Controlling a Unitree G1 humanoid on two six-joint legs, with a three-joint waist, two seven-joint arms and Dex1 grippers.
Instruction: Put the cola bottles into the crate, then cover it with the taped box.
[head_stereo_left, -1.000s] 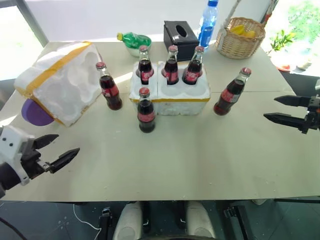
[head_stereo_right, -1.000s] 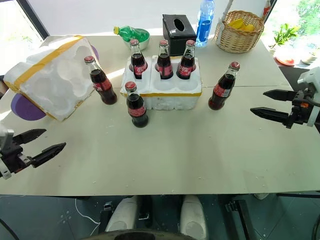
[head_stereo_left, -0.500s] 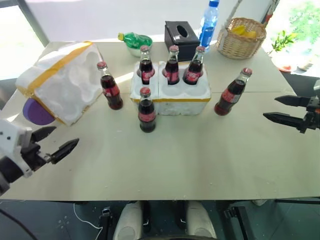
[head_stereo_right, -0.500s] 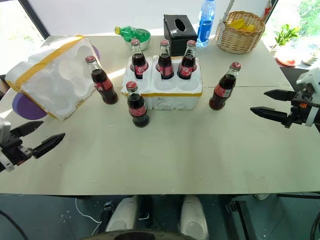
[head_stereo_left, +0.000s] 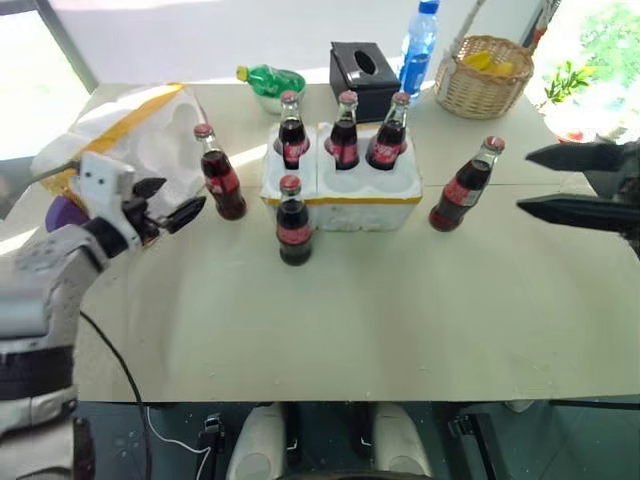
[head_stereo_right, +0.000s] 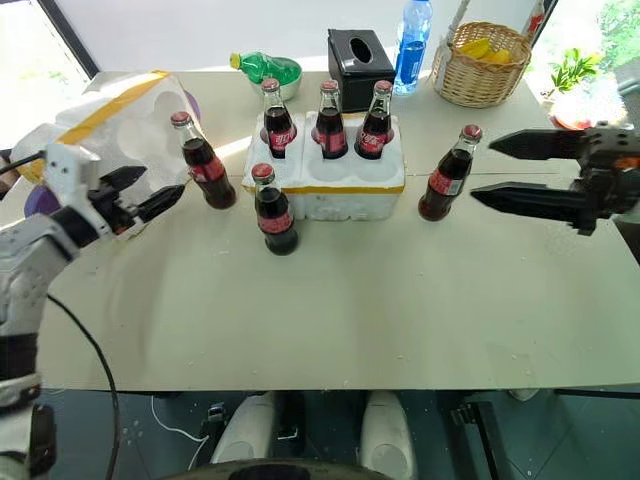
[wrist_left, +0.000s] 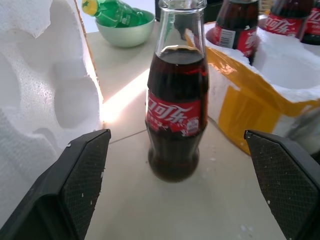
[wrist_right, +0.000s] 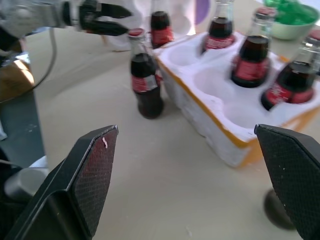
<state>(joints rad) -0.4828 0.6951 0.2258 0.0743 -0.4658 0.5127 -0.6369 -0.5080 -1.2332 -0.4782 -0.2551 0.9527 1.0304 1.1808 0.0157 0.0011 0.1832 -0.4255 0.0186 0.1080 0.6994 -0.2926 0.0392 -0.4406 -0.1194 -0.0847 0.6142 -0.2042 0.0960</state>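
The white foam crate holds three cola bottles in its back wells. Three more stand loose on the table: one at the left, one in front, one at the right. The taped box lies tilted at the far left, its hollow side facing the crate. My left gripper is open, level, just left of the left bottle, which stands ahead of its spread fingers. My right gripper is open, a little right of the right bottle.
Behind the crate stand a black tissue box, a blue-labelled water bottle, a wicker basket and a bowl with a green bottle. A purple object lies under the taped box. The table's near half is bare.
My left gripper has swung up from the table's near left edge to beside the left bottle. My right gripper has risen and moved left toward the right bottle. Both stay open.
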